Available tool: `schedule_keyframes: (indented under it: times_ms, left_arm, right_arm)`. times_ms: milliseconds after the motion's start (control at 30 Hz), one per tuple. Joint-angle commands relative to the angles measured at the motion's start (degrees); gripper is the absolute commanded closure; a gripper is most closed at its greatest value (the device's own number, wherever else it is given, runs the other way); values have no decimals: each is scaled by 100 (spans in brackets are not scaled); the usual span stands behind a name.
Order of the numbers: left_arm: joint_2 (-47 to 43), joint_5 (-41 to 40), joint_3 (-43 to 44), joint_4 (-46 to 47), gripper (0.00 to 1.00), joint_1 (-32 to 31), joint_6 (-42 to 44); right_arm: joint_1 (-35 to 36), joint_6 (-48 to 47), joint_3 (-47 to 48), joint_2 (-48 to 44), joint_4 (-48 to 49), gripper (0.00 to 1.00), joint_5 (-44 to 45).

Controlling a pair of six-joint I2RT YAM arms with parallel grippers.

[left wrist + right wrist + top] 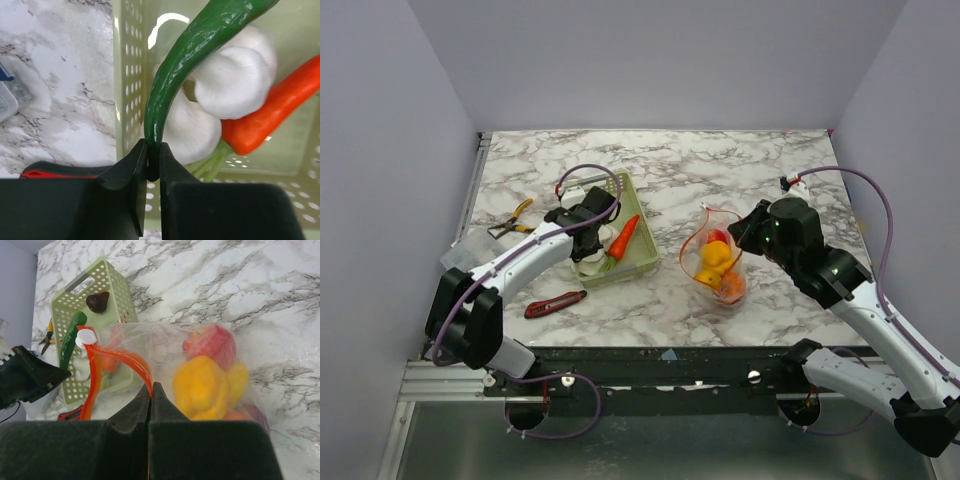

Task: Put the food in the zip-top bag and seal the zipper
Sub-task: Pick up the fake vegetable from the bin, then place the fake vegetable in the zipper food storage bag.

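pinching green chili (200, 45) by one end, left hand (153, 161), long axis pointing away

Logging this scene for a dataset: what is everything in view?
chili: 1, green, over basket, in left gripper
bulbs: 3, white, in basket
carrot: 1, orange, in basket
dark fruit: 1, brown, basket's far end
basket: 1, pale green, left of bag
bag: 1, clear, orange-red zipper, table's right half
bagged food: at least 3, red, yellow, orange
knife: 1, red-black, near edge
pliers: 1, yellow-handled, far left
clear box: 1, left edge
table: 1, marble
left gripper: 1, black, shut on chili
right gripper: 1, black, shut on bag
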Motion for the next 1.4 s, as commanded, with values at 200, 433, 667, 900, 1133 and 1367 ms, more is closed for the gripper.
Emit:
schedule_keyframes:
  times_ms: [200, 433, 667, 900, 1133, 1367]
  left_arm:
    - [-1047, 152, 653, -138, 100, -149, 805]
    - [-2277, 3634, 253, 1666, 100, -185, 3073]
    - [-2476, 5804, 428, 2290, 100, -714, 3303]
    - [-1867, 3877, 973, 1044, 100, -2014, 4607]
    - [-1714, 2222, 1169, 542, 100, -2251, 5524]
    - [-1444, 1477, 1544, 98, 100, -2418, 5888]
  right_arm:
    - [27, 28, -7, 81, 261, 100, -83]
    - [34, 18, 10, 119, 307, 99, -142]
    - [31, 67, 21, -28, 362, 99, 4]
    - [31, 94, 44, -197, 407, 100, -14]
    - [34, 116, -10, -232, 383, 99, -45]
    - [27, 60, 25, -111, 460, 99, -126]
